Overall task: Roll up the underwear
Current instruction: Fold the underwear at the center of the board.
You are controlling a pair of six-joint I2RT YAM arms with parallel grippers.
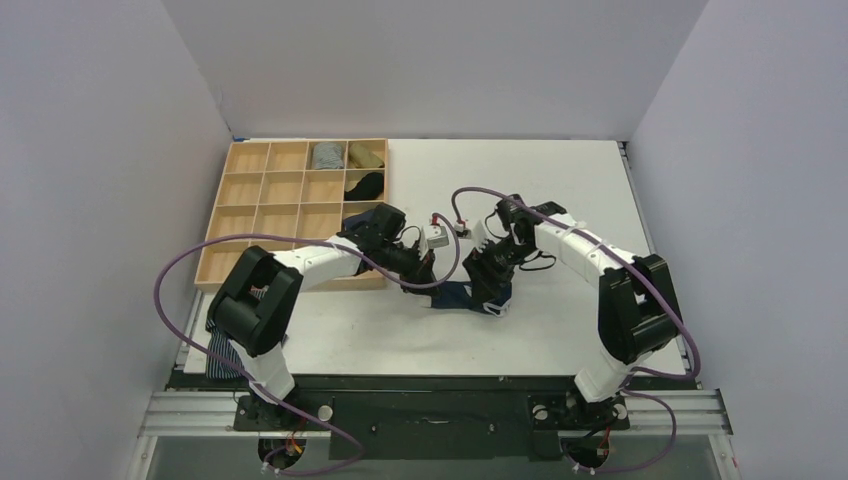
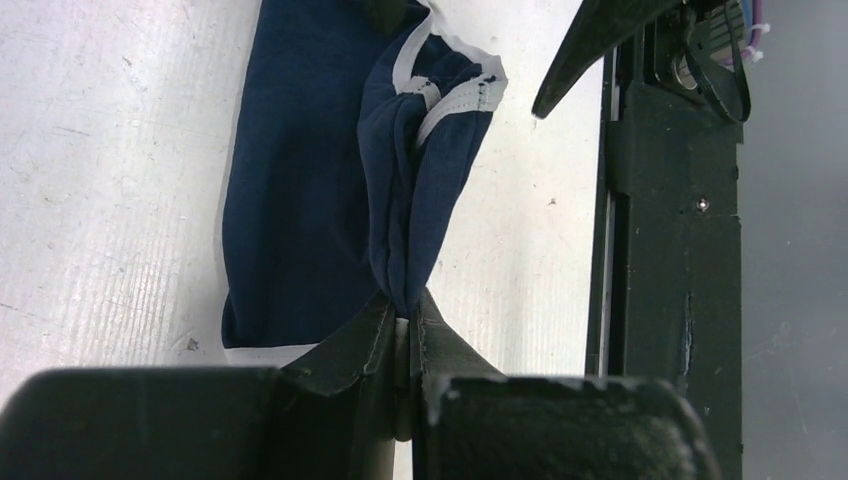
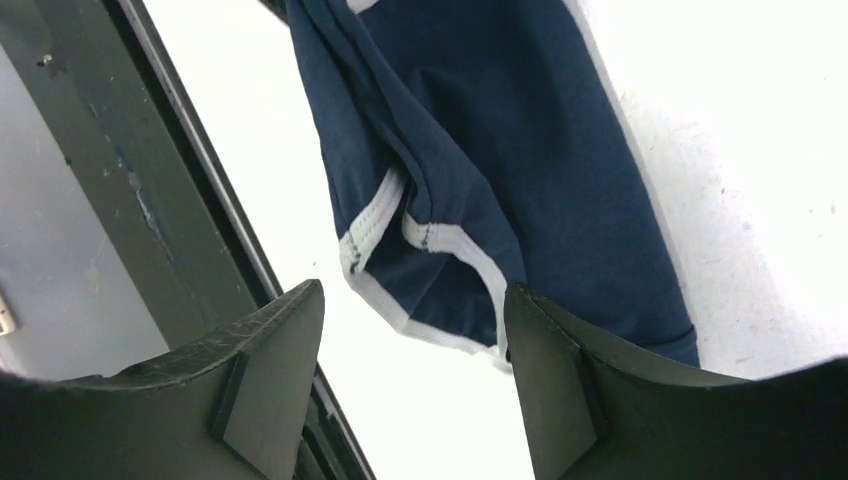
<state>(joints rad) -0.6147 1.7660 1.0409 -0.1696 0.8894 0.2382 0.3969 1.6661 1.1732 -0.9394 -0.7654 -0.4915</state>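
Left jaws pinch underwear [image 2: 300, 180] on scuffed white table [image 2: 100, 150] between white walls [image 1: 420, 60].

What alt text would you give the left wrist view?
The left tool is shut on a bunched fold of the navy underwear, whose white-trimmed rest lies on the white table. A dark rail runs down the right side.

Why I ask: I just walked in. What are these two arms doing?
They are working on navy underwear lying on the white table. The left gripper is shut on a pinched fold of the fabric at one end. The right gripper is open over the opposite, white-trimmed end, gripping nothing. The underwear is bunched lengthwise, not yet rolled.
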